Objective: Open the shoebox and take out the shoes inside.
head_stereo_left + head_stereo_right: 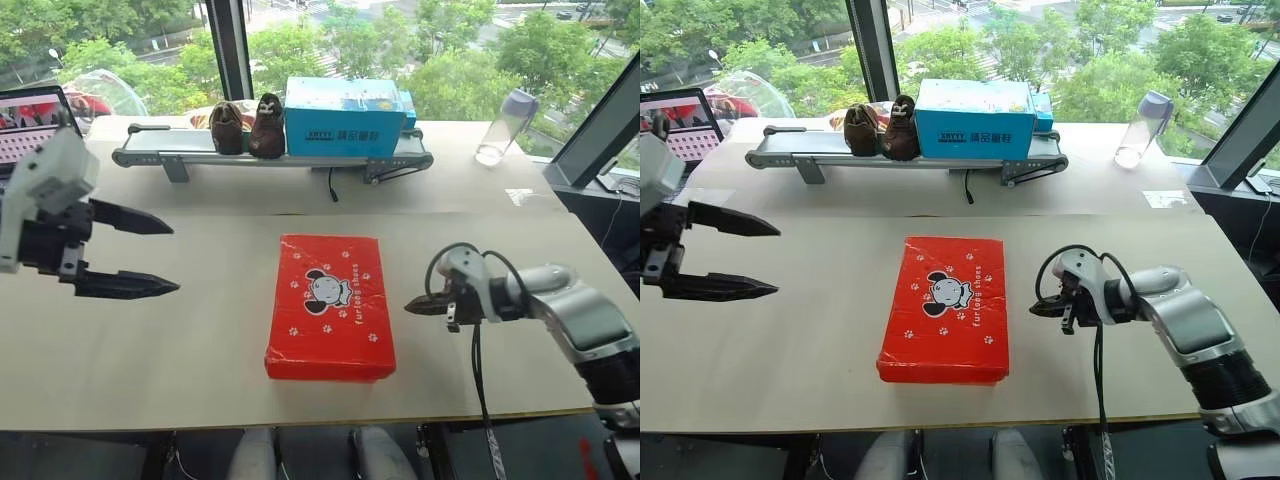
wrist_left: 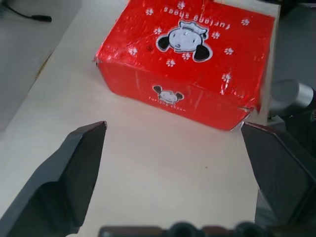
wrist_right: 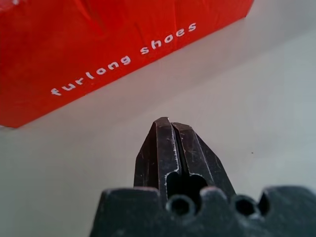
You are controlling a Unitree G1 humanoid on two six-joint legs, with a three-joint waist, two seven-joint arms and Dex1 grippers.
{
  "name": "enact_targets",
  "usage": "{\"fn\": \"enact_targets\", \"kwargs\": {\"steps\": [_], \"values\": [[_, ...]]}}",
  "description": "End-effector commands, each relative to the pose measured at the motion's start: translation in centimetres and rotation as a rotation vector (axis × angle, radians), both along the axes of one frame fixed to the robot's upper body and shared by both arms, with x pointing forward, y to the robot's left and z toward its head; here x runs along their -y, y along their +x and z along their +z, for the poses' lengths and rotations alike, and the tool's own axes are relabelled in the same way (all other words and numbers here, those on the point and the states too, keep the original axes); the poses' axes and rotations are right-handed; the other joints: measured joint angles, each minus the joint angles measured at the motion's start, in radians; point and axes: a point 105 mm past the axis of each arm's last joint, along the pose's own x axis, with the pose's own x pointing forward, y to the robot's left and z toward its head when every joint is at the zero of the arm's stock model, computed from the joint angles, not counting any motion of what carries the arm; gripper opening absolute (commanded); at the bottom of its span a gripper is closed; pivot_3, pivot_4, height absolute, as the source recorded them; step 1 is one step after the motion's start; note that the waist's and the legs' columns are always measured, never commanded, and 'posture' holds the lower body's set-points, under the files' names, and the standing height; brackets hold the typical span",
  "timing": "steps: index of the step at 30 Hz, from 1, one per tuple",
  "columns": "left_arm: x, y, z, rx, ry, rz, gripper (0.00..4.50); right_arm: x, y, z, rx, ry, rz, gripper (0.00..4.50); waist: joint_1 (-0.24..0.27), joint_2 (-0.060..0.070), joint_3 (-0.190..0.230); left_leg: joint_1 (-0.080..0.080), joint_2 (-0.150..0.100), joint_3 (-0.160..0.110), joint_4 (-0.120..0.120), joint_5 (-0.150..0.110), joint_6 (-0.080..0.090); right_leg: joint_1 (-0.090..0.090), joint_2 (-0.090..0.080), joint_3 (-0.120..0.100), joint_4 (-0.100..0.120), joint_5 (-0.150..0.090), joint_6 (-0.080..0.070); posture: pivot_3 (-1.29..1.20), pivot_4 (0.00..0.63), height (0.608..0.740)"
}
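Note:
The red shoebox [image 1: 330, 305] lies closed in the middle of the table, its lid showing a cartoon dog and white paw prints. The shoes are in plain view. My left gripper [image 1: 148, 257] hangs well to the left of the box, raised above the table, its two black fingers spread wide with nothing between them. In the left wrist view the shoebox [image 2: 190, 59] lies beyond the open fingers [image 2: 64, 185]. My right gripper [image 1: 412, 306] is shut just off the box's right side, its tip pointing at the red wall [image 3: 98, 54] without touching it.
At the back, a grey conveyor [image 1: 270, 152] carries a dark brown furry pair of shoes [image 1: 248, 127] and a blue box [image 1: 345, 116]. A clear plastic bottle [image 1: 505, 127] stands back right, a laptop [image 1: 30, 125] back left. A black cable [image 1: 482, 400] hangs from my right wrist.

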Motion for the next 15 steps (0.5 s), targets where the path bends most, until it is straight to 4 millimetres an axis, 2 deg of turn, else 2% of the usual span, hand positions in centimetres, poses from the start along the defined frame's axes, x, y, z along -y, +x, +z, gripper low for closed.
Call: {"fn": "enact_targets", "kwargs": {"steps": [1,7,12,15], "values": [[0.5,-0.2,1.7,0.067,0.005,-0.008,4.47,-1.1,0.3,1.0,0.032,0.051,0.037,0.00,0.000,0.000,0.000,0.000,0.000,0.000,0.000,0.000,0.000,0.000,0.000,0.000,0.000,0.000,0.000,0.00,0.150,0.740],[-0.2,-0.2,2.4,0.056,-0.040,0.030,4.47,-4.2,-0.8,4.5,0.004,0.246,0.132,0.00,-0.006,0.001,0.001,0.000,0.000,0.000,0.000,0.000,0.000,-0.001,0.001,0.000,0.002,0.000,0.000,0.00,0.150,0.740],[-0.9,-0.4,3.2,0.066,-0.102,0.062,4.47,-6.1,-1.9,9.2,0.033,0.352,0.240,0.00,-0.005,0.001,0.001,0.000,0.000,0.000,0.000,0.000,0.000,-0.001,0.001,0.000,0.003,0.000,0.000,0.00,0.150,0.740],[-1.1,-0.8,4.2,0.093,-0.139,0.069,4.47,-8.2,-3.0,13.6,0.083,0.450,0.356,0.00,-0.006,0.001,0.001,0.000,0.001,0.000,0.000,0.000,0.000,-0.002,0.001,0.000,0.005,-0.001,0.000,0.00,0.150,0.740]]}}
